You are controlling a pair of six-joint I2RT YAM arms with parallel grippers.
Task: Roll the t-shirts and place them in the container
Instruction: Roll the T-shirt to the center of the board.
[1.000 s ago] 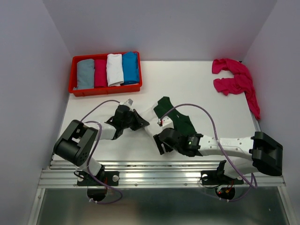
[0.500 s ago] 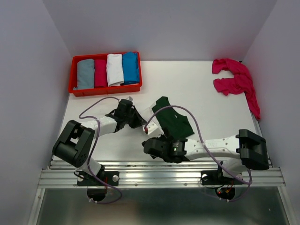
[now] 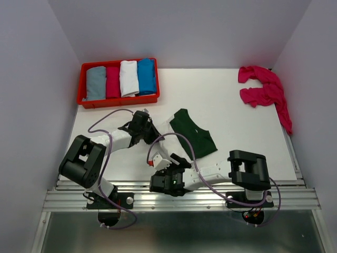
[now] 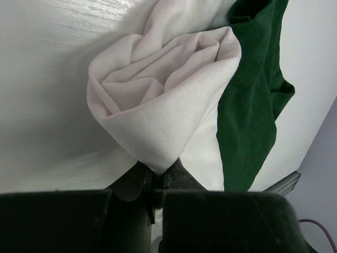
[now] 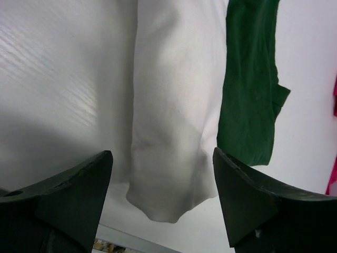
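White table [image 3: 237, 116] under both arms.

Cream-white t-shirt [image 4: 163, 110]: lies on the table straight ahead of both grippers. Its near end is bunched into a loose, crumpled roll right at the left gripper's tips. The flat cream body runs away from the right gripper.

Dark green cloth [image 3: 192, 134]: spread flat past the cream part, to the right of both grippers.

Magenta t-shirts [image 3: 266, 89]: crumpled heap, well apart, far ahead and right of the right gripper.

Red tray [image 3: 118, 100]: far ahead and left of the left gripper; holds four rolls [image 3: 129, 78]: grey, magenta, white, blue.

Left gripper [image 4: 158, 176]: pinched on a fold of the cream roll.

Right gripper [image 5: 162, 158]: jaws wide apart, holding nothing, cloth edge just beyond them.
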